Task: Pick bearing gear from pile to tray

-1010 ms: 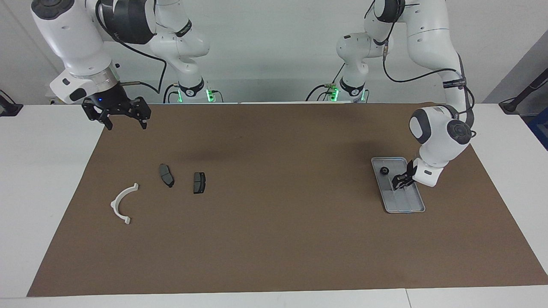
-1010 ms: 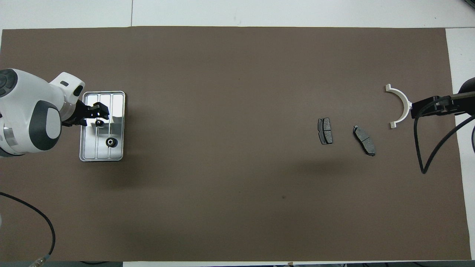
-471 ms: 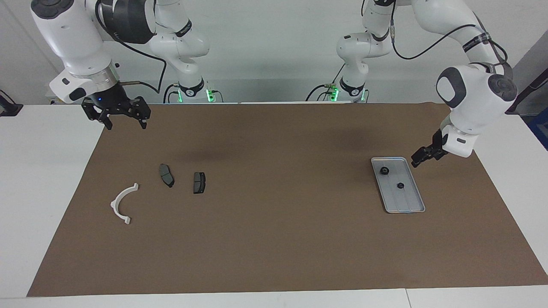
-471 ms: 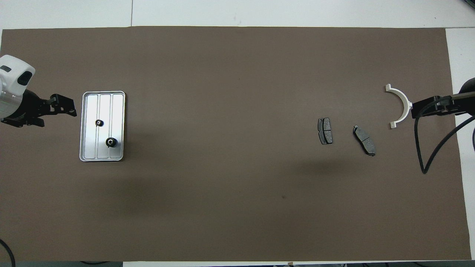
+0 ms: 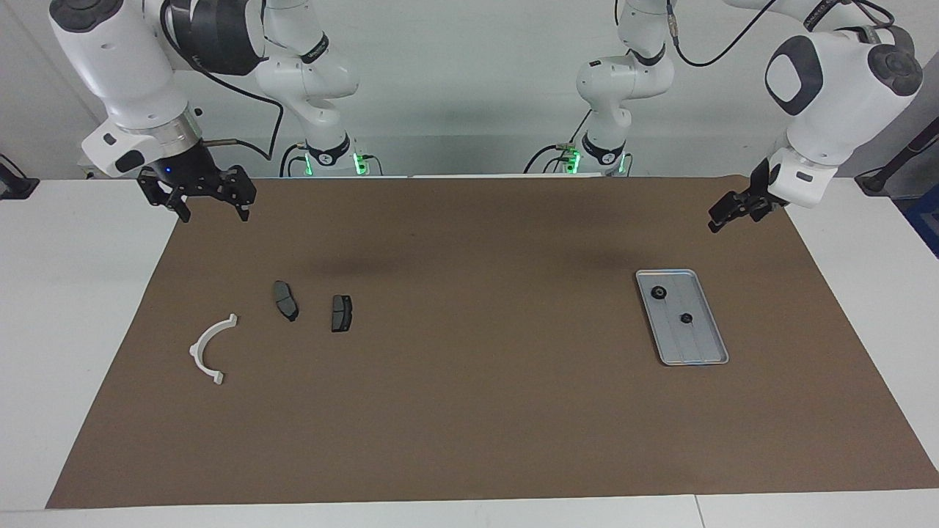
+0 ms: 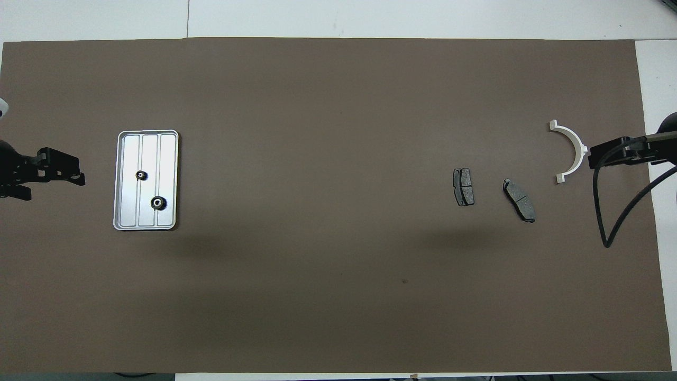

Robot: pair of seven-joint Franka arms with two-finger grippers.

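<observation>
The silver tray [image 5: 697, 345] [image 6: 166, 159] lies at the left arm's end of the mat. Two small black bearing gears rest in it, one [image 5: 659, 293] [image 6: 157, 202] nearer to the robots than the other [image 5: 686, 317] [image 6: 141, 175]. My left gripper [image 5: 719, 220] [image 6: 74, 172] hangs open and empty, high over the mat beside the tray. The pile at the right arm's end shows a white half-ring bracket [image 5: 196, 350] [image 6: 580, 148] and two dark plates [image 5: 285, 300] [image 5: 341, 313] [image 6: 519, 200] [image 6: 463, 186]. My right gripper [image 5: 213, 209] [image 6: 595, 156] waits open, raised over the mat's end.
A brown mat [image 5: 469, 381] covers most of the white table [image 5: 81, 293]. A black cable [image 6: 608, 211] loops down from the right arm over the mat's end. Both arm bases stand at the table's edge.
My left gripper opened, left the second gear in the tray, then rose and drew back off the tray. The right arm has hardly moved.
</observation>
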